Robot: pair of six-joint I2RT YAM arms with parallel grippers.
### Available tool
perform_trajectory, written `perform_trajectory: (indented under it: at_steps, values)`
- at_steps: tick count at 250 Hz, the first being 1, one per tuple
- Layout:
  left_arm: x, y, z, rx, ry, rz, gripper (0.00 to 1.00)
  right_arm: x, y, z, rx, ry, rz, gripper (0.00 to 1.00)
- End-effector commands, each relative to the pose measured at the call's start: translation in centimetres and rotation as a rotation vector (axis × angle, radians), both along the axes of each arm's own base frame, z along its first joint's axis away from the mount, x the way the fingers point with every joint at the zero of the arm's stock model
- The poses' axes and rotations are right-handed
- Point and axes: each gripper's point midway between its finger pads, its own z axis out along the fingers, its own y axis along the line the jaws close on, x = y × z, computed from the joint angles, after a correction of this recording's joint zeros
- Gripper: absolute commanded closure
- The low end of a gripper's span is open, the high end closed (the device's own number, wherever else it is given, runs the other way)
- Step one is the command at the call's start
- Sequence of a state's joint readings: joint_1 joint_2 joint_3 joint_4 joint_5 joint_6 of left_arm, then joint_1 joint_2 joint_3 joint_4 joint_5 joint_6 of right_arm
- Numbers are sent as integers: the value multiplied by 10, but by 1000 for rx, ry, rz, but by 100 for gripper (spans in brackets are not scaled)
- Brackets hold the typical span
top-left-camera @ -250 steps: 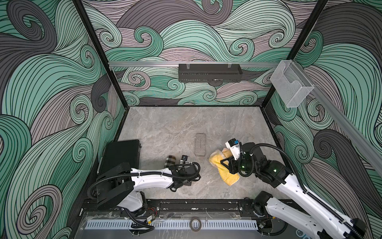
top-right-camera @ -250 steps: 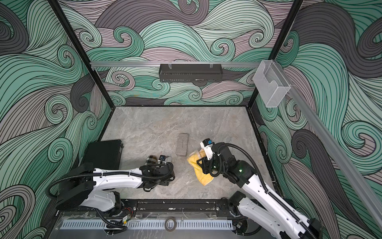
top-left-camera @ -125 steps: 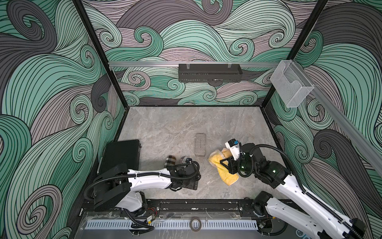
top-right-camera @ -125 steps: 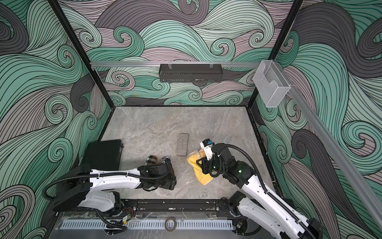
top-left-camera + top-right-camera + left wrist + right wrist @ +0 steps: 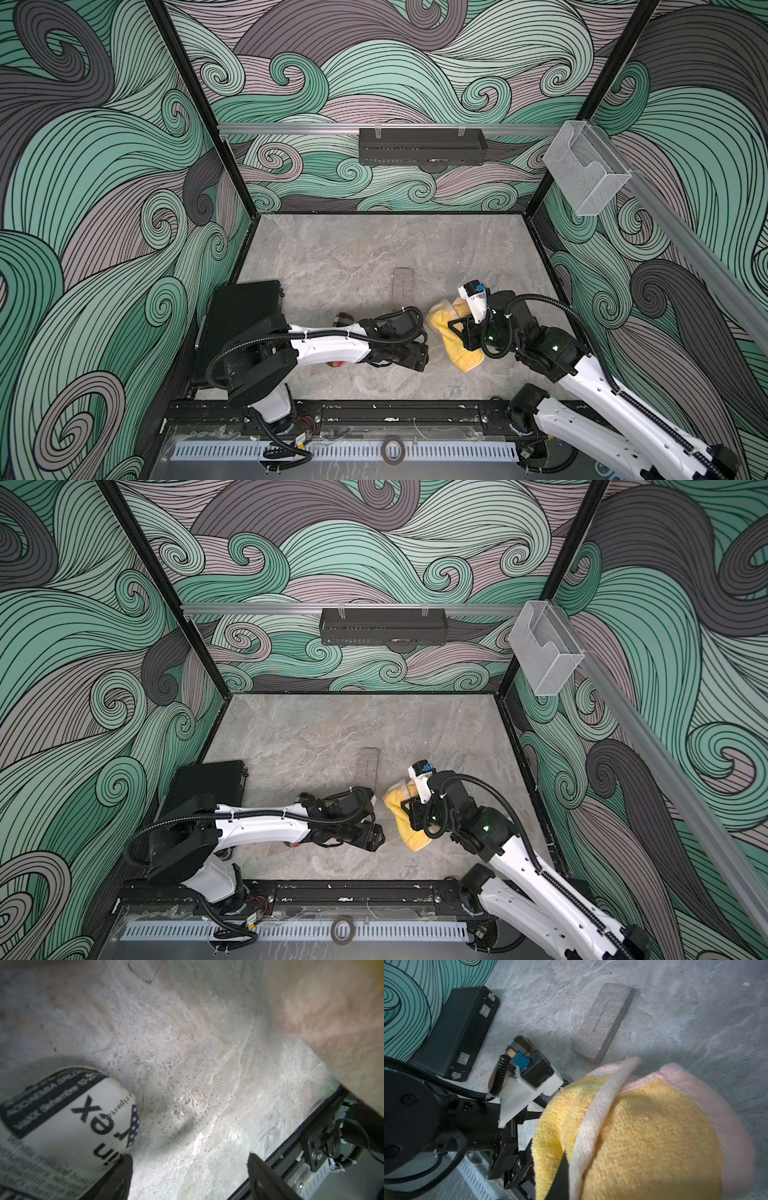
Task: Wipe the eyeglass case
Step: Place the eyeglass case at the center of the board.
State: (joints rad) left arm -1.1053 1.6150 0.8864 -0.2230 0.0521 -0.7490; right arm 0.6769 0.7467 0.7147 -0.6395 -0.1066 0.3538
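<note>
Clenched tight at the right gripper [image 5: 459, 332] on a yellow cloth [image 5: 654, 1136]; bunched and draped over the fingers, hiding nearly all of them in the right wrist view; folded over, with a pale pinkish edge along the hem; resting on the table [image 5: 353, 257] or hanging just above it, cannot tell which.

Released at the left gripper [image 5: 187, 1159]; jaws spread, with only bare marbled surface between the two dark fingertips [image 5: 259, 1174]; grasping nothing; held low near the front rail in both top views, pointed toward the cloth, close beside it yet apart.

Just beside one left fingertip, a white labelled container [image 5: 68, 1118] with black print; touching or not, cannot tell.

Farther out, on the back-wall side of the cloth, the eyeglass case [image 5: 602, 1022]: grey, marbled much like the surface beneath, rectangular with rounded corners, shut, lying flat; apart from both grippers and from the cloth.

Near the left wrist, a plaid-patterned cylinder [image 5: 519, 1043]; beyond that, by the left wall, a black hard case [image 5: 245, 307], closed, flat on the table.
</note>
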Motion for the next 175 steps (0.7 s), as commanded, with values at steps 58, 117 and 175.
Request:
perform_trajectory:
  at_steps: [58,117,175]
  values:
    - [53,14,18,101,-174,21,15,0,-9,-6,-25,-2,-39,100]
    - [48,39,36,133,-219,29,15,-1,-5,-10,-26,15,-22,100]
    - [28,91,23,290,-205,-17,13,0,5,-13,0,37,6,100]
